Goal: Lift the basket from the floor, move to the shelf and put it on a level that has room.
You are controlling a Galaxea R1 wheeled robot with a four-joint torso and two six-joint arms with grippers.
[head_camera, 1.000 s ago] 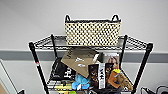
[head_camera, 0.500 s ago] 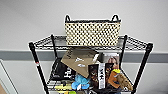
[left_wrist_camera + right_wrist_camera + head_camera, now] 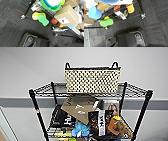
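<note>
basket [image 3: 92, 80]: upright on the level [image 3: 47, 88], the top wire tier of the shelf [image 3: 37, 110]; roughly centred between the corner posts, set at the front edge. Cream and dark check weave, dark rim, both loop handles sticking up at the ends. Nothing touching it.
shelf: black wire rack seen from above and in front in head view; tier under the basket crammed with stuff.
tier below: tilted brown cardboard piece [image 3: 78, 108], dark printed packs [image 3: 100, 122], blue soft item [image 3: 80, 129], brown and orange soft toy [image 3: 120, 127].
floor [image 3: 11, 27]: dark grey striped carpet tiles, seen in both wrist views; thin orange line across it.
shelf bottom, left wrist view: caster wheel [image 3: 22, 16] on the carpet, green and yellow item [image 3: 41, 18], cardboard box [image 3: 67, 15], green bowl [image 3: 52, 5].
shelf bottom, right wrist view: caster [image 3: 142, 15], green item [image 3: 106, 22], light blue round item [image 3: 93, 12].
jaws, left and right: cannot tell, fingers not made out in either wrist view.
</note>
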